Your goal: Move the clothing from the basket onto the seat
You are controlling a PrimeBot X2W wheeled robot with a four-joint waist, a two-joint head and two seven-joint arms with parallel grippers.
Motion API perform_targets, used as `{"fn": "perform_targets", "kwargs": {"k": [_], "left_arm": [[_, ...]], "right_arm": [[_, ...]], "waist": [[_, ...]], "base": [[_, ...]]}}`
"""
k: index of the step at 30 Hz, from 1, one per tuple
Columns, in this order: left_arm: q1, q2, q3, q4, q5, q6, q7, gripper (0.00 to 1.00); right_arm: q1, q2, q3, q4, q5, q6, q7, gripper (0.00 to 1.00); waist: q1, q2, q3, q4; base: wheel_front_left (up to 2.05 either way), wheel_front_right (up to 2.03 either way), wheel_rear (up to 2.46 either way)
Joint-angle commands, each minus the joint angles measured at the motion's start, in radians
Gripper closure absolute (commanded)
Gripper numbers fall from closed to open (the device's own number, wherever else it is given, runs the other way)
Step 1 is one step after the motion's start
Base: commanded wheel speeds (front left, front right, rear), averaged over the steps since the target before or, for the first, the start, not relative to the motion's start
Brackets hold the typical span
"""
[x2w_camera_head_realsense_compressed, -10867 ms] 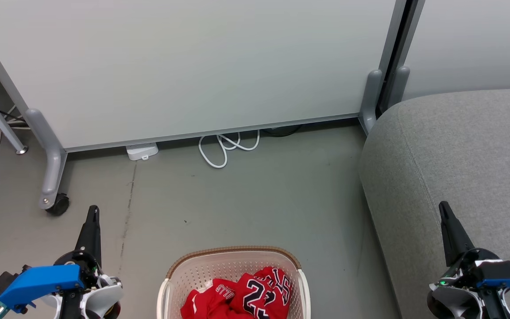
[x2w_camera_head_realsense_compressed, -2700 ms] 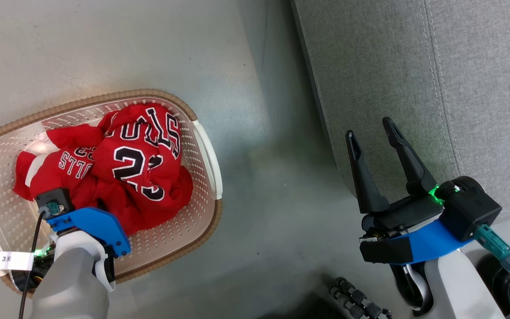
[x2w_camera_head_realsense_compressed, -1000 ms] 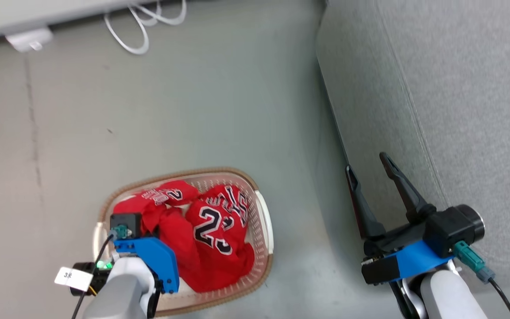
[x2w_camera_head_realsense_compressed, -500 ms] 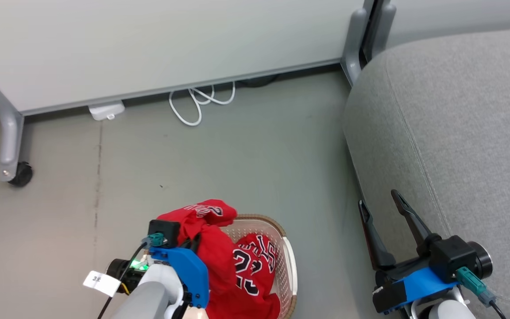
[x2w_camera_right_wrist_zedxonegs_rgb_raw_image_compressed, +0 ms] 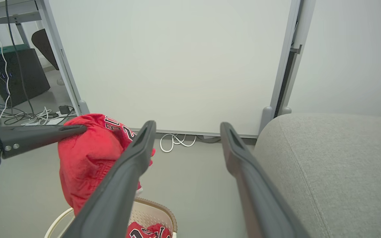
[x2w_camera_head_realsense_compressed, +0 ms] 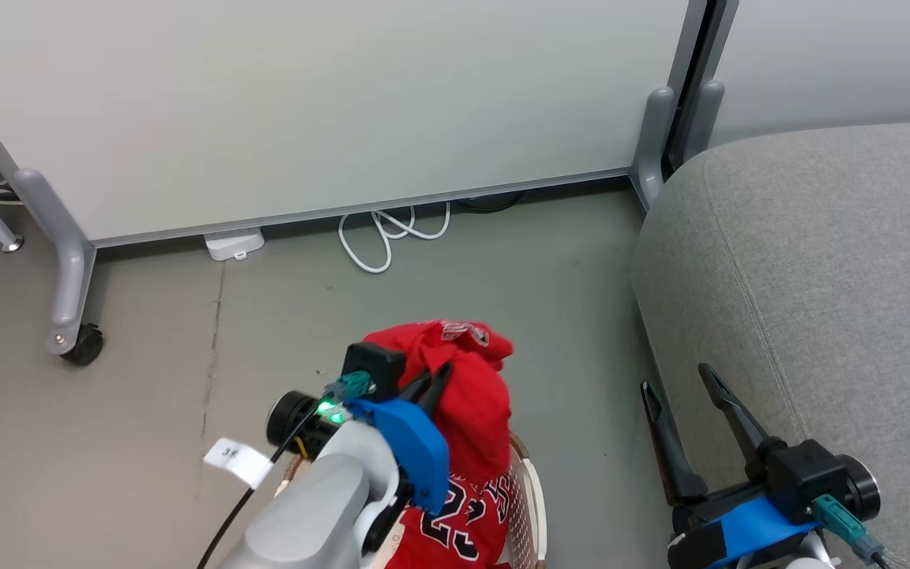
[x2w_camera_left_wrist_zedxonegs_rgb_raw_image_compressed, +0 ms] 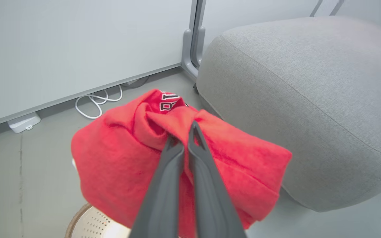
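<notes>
Fingers of the left gripper pinch tight on a bunched red jersey held up above the basket, where a second red jersey lies, while the right gripper hangs spread wide just beside the grey seat cushion.

Judged an office or lab room rather than a home. Noted: pale partition panels on grey feet with a castor, bare grey floor with a crack line, white cable looped loose beside a white adapter box. Also noted in the right wrist view: a dark cabinet under a grey metal frame, tangled leads on the floor, and a grey upholstered seat by the partition.
</notes>
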State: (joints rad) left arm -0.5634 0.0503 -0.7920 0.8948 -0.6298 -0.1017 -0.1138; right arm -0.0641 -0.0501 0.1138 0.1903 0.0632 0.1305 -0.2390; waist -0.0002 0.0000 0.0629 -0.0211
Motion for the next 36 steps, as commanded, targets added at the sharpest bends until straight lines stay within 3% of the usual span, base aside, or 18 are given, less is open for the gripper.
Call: {"fn": "perform_targets", "kwargs": {"k": [1, 17, 36], "left_arm": [[-0.035, 0.0, -0.028, -0.038, -0.029, 0.011, 0.001, 1.0], [-0.206, 0.0, -0.249, -0.236, -0.201, 0.091, -0.013, 1.0], [-0.314, 0.0, -0.422, -0.235, -0.361, 0.144, -0.059, 1.0]], "right_arm": [[0.015, 0.0, 0.001, -0.005, -0.003, 0.0, 0.005, 0.0], [0.031, 0.0, 0.019, -0.01, -0.003, 0.0, 0.023, 0.0], [0.028, 0.0, 0.056, -0.013, 0.007, 0.0, 0.048, 0.0]], "waist": [[0.0002, 0.0, -0.007, 0.001], [0.0002, 0.0, -0.031, -0.015], [0.0002, 0.0, -0.046, -0.031]], "base": [[0.0, 0.0, 0.0], [0.0, 0.0, 0.0], [0.0, 0.0, 0.0]]}}
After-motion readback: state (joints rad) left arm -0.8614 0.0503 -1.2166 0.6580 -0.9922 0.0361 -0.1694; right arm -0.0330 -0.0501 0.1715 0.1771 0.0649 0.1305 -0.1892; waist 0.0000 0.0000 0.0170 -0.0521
